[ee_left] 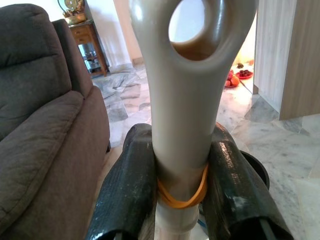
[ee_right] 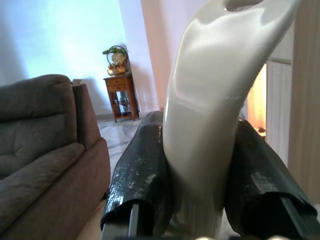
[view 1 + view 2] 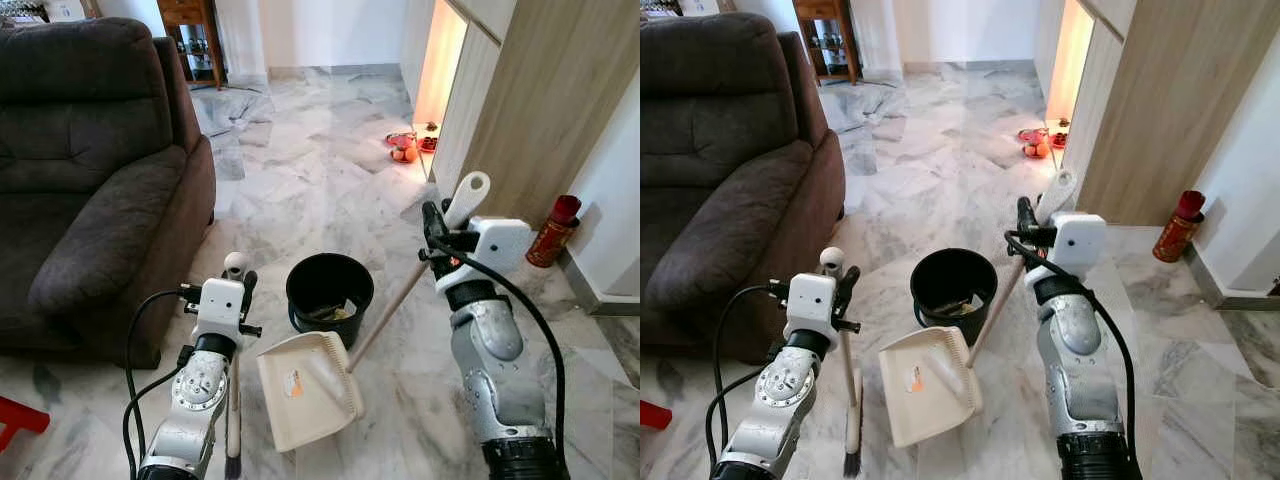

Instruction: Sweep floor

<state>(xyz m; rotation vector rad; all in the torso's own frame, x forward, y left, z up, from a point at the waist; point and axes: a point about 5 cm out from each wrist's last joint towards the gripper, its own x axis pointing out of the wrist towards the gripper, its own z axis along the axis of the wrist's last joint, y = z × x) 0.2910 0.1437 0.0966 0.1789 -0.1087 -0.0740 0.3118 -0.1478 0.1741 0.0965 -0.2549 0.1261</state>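
Observation:
My left gripper (image 3: 240,278) is shut on the beige handle of a small broom (image 3: 233,400), which stands nearly upright with its dark bristles on the marble floor. In the left wrist view the broom handle (image 1: 182,100) sits clamped between the two black fingers (image 1: 127,190), with an orange rubber band around it. My right gripper (image 3: 440,222) is shut on the cream handle of the dustpan (image 3: 308,388), whose pan rests on the floor between the arms, its long stick slanting up to the right. The right wrist view has the dustpan handle (image 2: 210,110) held between the fingers (image 2: 140,180).
A black bucket (image 3: 329,290) with some scraps inside stands just beyond the dustpan. A dark brown sofa (image 3: 90,170) fills the left. A wooden cabinet (image 3: 540,110) and a red bottle (image 3: 553,231) stand on the right. Red dishes with fruit (image 3: 403,147) lie farther back.

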